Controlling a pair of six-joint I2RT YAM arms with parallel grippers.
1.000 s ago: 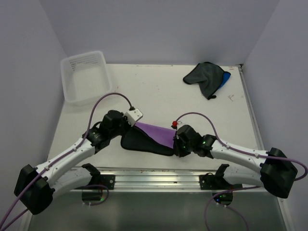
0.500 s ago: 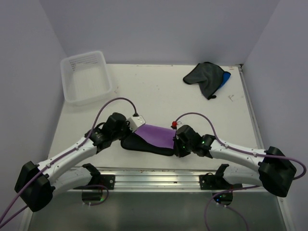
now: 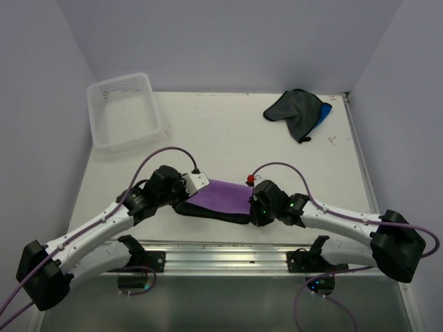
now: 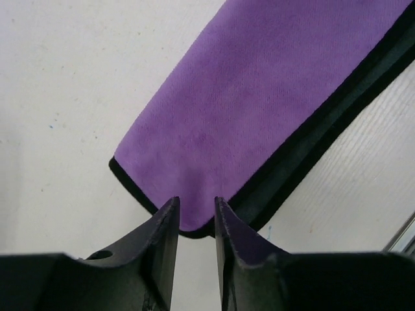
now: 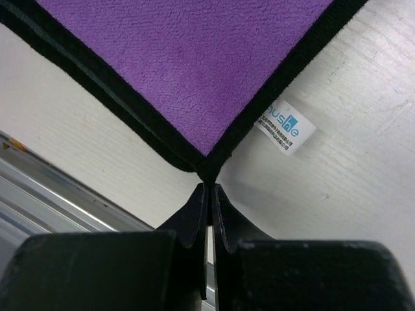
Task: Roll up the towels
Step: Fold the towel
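The purple towel (image 3: 223, 196), edged in black, lies folded into a flat band near the table's front edge, between my two grippers. My left gripper (image 3: 196, 182) is at its left end. In the left wrist view (image 4: 194, 202) its jaws stand a little apart over that end of the towel (image 4: 259, 97), not pinching it. My right gripper (image 3: 252, 207) is shut on the towel's black right corner (image 5: 209, 170). The dark grey-black towel (image 3: 292, 109) lies crumpled at the back right, on top of the bright blue towel (image 3: 324, 111).
The clear plastic tub (image 3: 123, 111) stands at the back left corner. A white label (image 5: 288, 126) sticks out from the purple towel's edge. The metal rail (image 3: 221, 252) runs along the table's near edge, just in front of both grippers.
My left gripper has come down and toward the front, laying the lifted purple layer flat onto the towel. The right gripper has stayed put on its corner.
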